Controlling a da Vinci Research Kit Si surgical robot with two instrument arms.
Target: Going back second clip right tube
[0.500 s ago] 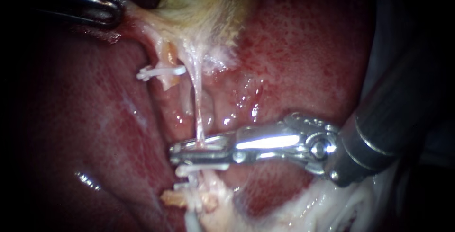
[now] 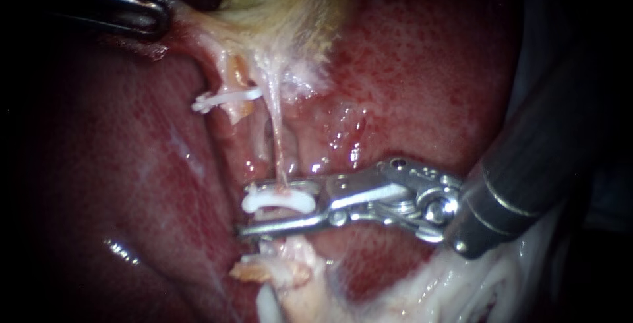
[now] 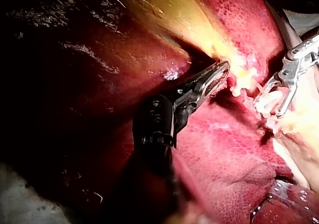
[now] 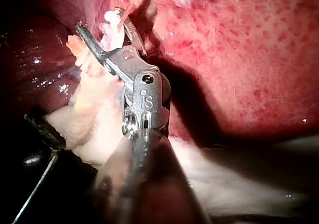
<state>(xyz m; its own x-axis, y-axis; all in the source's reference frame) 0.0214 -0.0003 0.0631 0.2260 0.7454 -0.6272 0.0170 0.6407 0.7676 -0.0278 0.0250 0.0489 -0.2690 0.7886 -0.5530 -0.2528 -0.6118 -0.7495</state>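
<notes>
Endoscope view: right instrument (image 2: 249,209) jaws parted, clip (image 2: 280,199) on the tube (image 2: 277,132) between them; left instrument (image 2: 158,16) clamped on gallbladder (image 2: 283,0).

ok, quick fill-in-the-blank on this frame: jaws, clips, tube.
1. The right instrument has its jaws ___, with a gap showing between them.
2. Between those jaws lies a white ___, set on a thin tube.
3. The left instrument has its jaws shut on pale tissue of the ___.
4. The other clip sits nearer the ___ instrument.
Missing words: open; clip; gallbladder; left.
</notes>
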